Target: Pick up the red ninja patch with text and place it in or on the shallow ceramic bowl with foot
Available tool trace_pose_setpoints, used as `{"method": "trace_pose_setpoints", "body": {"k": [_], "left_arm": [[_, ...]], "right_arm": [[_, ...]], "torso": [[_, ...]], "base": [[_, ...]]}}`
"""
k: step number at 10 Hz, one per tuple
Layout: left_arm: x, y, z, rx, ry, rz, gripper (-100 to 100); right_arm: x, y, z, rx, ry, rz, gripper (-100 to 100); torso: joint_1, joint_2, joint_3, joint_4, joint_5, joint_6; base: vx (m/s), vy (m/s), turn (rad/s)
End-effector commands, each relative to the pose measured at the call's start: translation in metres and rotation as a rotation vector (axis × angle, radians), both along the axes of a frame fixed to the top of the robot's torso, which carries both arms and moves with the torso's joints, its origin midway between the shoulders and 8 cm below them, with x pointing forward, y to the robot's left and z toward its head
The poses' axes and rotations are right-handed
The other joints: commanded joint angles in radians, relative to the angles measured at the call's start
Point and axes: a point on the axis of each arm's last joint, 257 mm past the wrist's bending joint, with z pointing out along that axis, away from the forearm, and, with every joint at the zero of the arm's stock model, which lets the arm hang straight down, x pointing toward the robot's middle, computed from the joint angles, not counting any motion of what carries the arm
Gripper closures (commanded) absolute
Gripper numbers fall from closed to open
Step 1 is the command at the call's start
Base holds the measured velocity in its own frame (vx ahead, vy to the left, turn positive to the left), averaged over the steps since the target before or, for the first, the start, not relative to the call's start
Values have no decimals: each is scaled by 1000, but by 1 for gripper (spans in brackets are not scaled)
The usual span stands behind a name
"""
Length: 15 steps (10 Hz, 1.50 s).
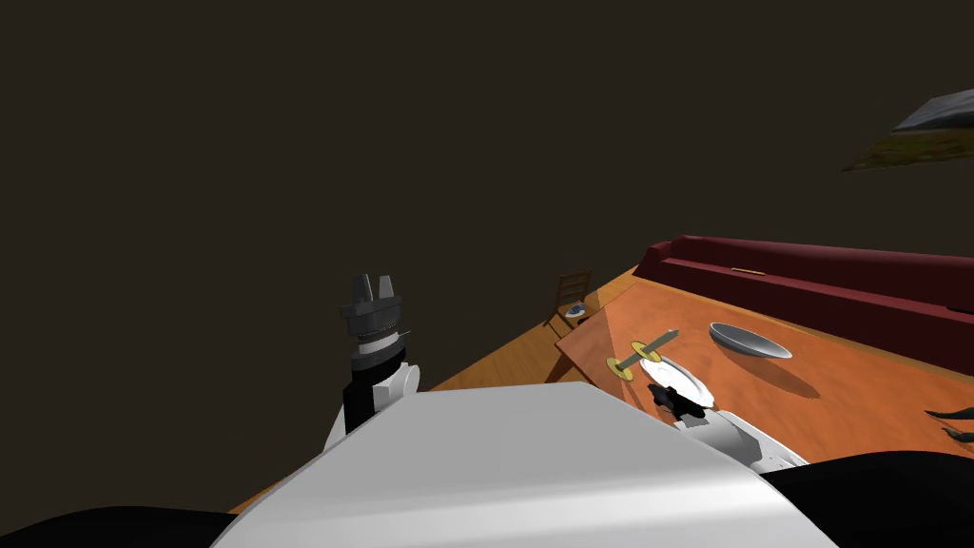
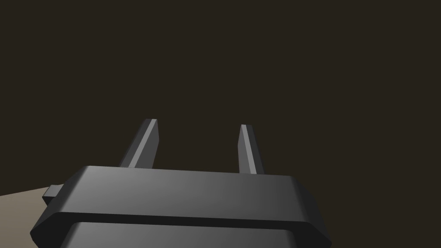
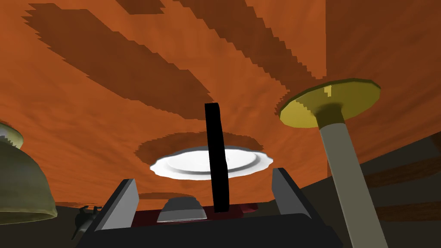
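On the orange table (image 1: 856, 381), right of centre:

- White plate (image 1: 687, 379) with a wavy rim, near the table's left corner. The right gripper (image 1: 669, 395) hangs just over its near edge.
- Right gripper (image 3: 203, 175): fingers spread wide, pressing nothing. A thin black strip (image 3: 215, 159) stands lengthwise between them and touches neither finger. Whether this strip is the patch seen edge-on, I cannot tell.
- Shallow grey bowl (image 1: 749, 340) on a small foot, resting on the table right of the plate and farther off, apart from it. The right wrist view shows the bowl (image 3: 180, 211) small between the fingers, past the plate (image 3: 250, 161), against the table (image 3: 107, 107).
- Candlestick (image 1: 647, 350) with a round yellow base and a pale grey stem, just left of the plate at the table's left edge, with a second yellow disc (image 1: 621, 367) just beside it. The right wrist view shows the candlestick (image 3: 331, 103) close beside the gripper.
- Olive, bell-shaped piece (image 3: 17, 185), on the other side of the gripper from the candlestick.
- Small dark items (image 1: 951, 423), far right on the table, too small to name.

Beyond the table:

- Long dark red bench (image 1: 808, 271) along the far side.
- Wooden chair (image 1: 572, 290) on the wooden floor (image 1: 495, 366), far left of the table.

Left side, well apart from the table:

- Left gripper (image 1: 372, 281), raised before a dark wall. Its fingers (image 2: 148, 142) are parted, with nothing between them.
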Motion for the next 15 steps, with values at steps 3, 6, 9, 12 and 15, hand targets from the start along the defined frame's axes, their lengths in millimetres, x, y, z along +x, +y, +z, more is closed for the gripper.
{"method": "trace_pose_setpoints", "body": {"k": [3, 6, 9, 12, 15], "left_arm": [[0, 0, 0, 0, 0, 0, 0], [0, 0, 0, 0, 0, 0, 0], [0, 0, 0, 0, 0, 0, 0], [0, 0, 0, 0, 0, 0, 0], [0, 0, 0, 0, 0, 0, 0]], "right_arm": [[-1, 1, -9, 0, -2, -4, -100], [-3, 2, -14, 0, -1, -7, -100], [-2, 2, -14, 0, -3, -6, 100], [-3, 2, -14, 0, -1, -7, 0], [0, 0, -2, 0, -1, -1, 100]], "torso": [[-3, 3, 2, 1, -1, 0], [-6, 3, 2, 1, -2, 0], [-3, 4, 2, 1, -1, 1], [-3, 5, 3, 1, -1, 0], [1, 6, 4, 2, -1, 1]], "base": [[11, -19, 12], [9, -47, 15], [0, -2, 0], [0, 0, 0], [-13, 52, -23]]}}
